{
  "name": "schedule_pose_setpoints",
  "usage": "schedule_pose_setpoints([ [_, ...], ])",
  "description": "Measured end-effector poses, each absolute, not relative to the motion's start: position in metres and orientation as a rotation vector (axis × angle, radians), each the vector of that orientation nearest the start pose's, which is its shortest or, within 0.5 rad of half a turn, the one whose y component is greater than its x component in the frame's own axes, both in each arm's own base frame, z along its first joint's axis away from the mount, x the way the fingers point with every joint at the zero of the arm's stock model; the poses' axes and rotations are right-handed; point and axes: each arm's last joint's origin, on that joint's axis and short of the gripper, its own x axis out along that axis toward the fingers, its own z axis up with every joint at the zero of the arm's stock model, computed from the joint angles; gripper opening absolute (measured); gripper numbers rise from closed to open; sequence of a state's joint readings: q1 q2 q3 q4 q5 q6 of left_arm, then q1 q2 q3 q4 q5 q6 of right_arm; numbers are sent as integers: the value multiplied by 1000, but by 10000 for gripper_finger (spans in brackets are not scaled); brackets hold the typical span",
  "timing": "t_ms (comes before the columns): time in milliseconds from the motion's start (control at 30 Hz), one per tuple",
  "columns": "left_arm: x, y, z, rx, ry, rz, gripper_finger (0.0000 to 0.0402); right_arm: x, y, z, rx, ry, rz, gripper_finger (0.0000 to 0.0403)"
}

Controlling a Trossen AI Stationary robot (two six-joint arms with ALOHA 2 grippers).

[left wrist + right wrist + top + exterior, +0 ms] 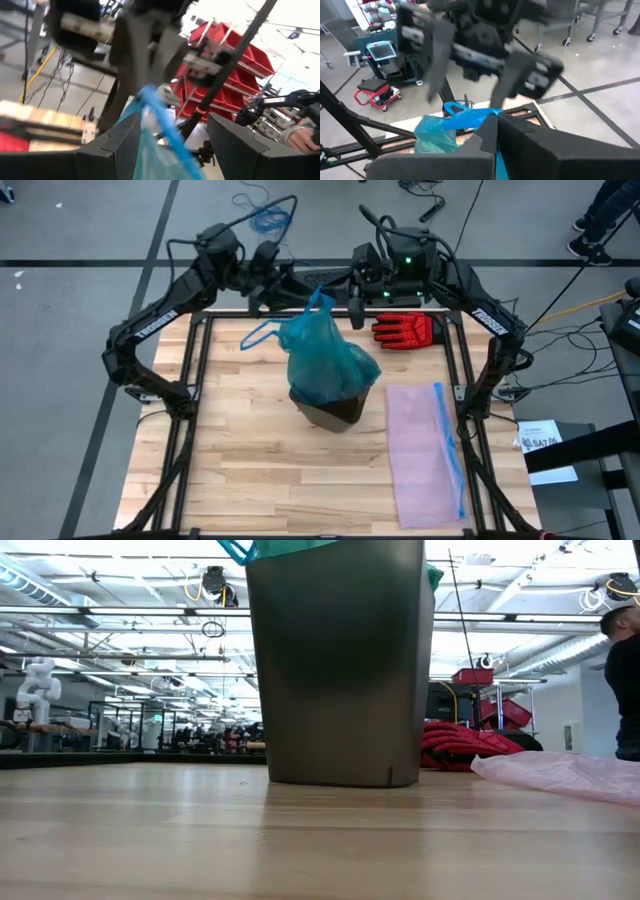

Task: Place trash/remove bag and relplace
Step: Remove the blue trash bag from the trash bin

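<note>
The teal bag (322,360) stands bunched up out of a dark bin (338,412) at the table's middle. In the low view the bin (340,670) rests on its base. One tie handle (320,300) is pulled up toward the far edge, and the other loop (262,332) hangs loose to the left. My right gripper (342,296) is shut on the raised handle. My left gripper (298,288) is open, its fingers on either side of that handle strip (160,117); whether they touch it I cannot tell. The trash is hidden. My right gripper pinches the bag's raised tie handle (470,114) between its two shut fingers, near the handle's top. The fingers come almost level from the table's far right. The bag hangs below the hold with its lower part in the bin.
A red glove (404,330) lies at the far right of the table. The pale pink bag with a blue strip (425,450) lies flat along the right side. A person stands beyond the table's right side (625,680). The near left of the wood top is bare.
</note>
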State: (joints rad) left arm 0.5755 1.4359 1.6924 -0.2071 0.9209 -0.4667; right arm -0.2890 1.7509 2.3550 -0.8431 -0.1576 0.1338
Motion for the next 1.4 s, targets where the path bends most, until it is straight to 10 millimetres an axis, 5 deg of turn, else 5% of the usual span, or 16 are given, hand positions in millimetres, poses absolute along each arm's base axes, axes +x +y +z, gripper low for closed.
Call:
schedule_pose_setpoints([
  [333,266,147,477,-487,90,-249,205,317,-90,531,184,204,-145,0],
  [600,266,147,477,-482,82,-247,31,317,-89,530,184,208,-145,0],
  [767,265,150,483,-442,36,-247,3,314,-89,529,183,232,-146,10],
  [1133,255,153,500,-371,-18,-227,1,284,-81,540,244,244,-294,177],
  [1400,247,163,502,-356,-34,-187,1,316,-46,528,299,231,-394,264],
])
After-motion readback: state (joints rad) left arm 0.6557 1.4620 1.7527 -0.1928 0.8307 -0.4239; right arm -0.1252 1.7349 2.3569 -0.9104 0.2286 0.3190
